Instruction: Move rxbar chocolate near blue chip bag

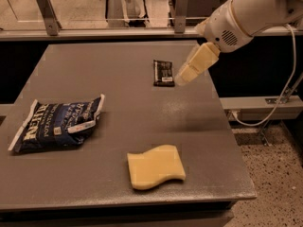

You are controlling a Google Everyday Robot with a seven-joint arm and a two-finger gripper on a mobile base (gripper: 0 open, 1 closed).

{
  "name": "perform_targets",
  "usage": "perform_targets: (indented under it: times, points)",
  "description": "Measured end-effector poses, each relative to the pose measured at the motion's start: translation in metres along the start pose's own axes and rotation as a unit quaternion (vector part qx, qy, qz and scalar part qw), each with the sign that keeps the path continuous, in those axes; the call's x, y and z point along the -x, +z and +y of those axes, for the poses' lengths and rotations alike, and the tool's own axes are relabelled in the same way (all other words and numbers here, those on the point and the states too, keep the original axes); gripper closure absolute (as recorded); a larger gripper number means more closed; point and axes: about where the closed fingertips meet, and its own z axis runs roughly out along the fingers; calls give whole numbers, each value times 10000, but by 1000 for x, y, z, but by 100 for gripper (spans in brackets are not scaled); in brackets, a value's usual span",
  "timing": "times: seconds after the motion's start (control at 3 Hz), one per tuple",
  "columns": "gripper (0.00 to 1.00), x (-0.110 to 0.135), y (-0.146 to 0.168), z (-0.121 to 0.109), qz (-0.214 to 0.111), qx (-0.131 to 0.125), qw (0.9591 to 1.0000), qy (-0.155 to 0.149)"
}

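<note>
The rxbar chocolate (164, 73) is a small flat black bar lying on the grey table (128, 122), toward the far right. The blue chip bag (57, 122) is a large crinkled dark-blue bag with white lettering, lying near the table's left edge. My gripper (183, 76) hangs from the white arm at the upper right; its cream-coloured tip hovers just to the right of the bar and well above the table. It holds nothing.
A wavy-edged yellow sponge (155, 166) lies near the front edge of the table. A rail with metal posts (47, 11) runs behind the table. A cable (279, 98) hangs to the right, over the speckled floor.
</note>
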Motion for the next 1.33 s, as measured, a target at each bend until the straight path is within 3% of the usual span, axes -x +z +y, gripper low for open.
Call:
perform_targets:
  times: [0.33, 0.67, 1.0, 1.33]
  points:
    - [0, 6, 7, -8, -244, -122, 9996, 36]
    - [0, 24, 31, -38, -630, -371, 9972, 126]
    - [0, 30, 64, -70, -836, -552, 9943, 372]
    - [0, 20, 96, -82, -897, -539, 9916, 755]
